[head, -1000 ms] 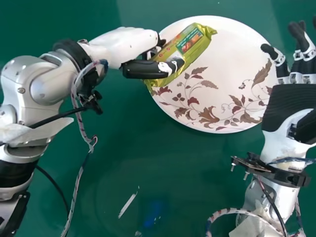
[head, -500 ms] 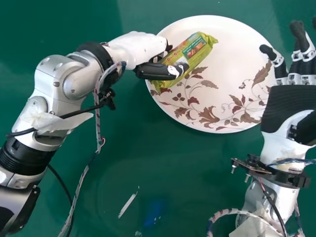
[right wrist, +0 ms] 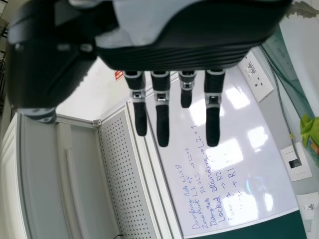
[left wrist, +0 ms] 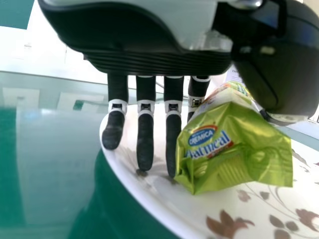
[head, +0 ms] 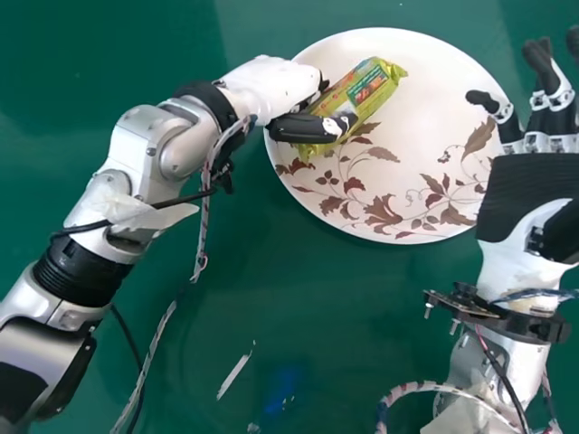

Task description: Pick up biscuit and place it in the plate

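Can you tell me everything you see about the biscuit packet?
The biscuit packet is long and yellow-green, with a colourful printed label. Its shiny, crinkly wrapper looks like thin plastic, with a flared end. It slants over the plate, held by the left hand between thumb and fingers. I can't tell whether it touches the plate.

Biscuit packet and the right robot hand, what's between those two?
Between the biscuit packet and the right robot hand, the head view shows just the plate, white with some printed leaves.
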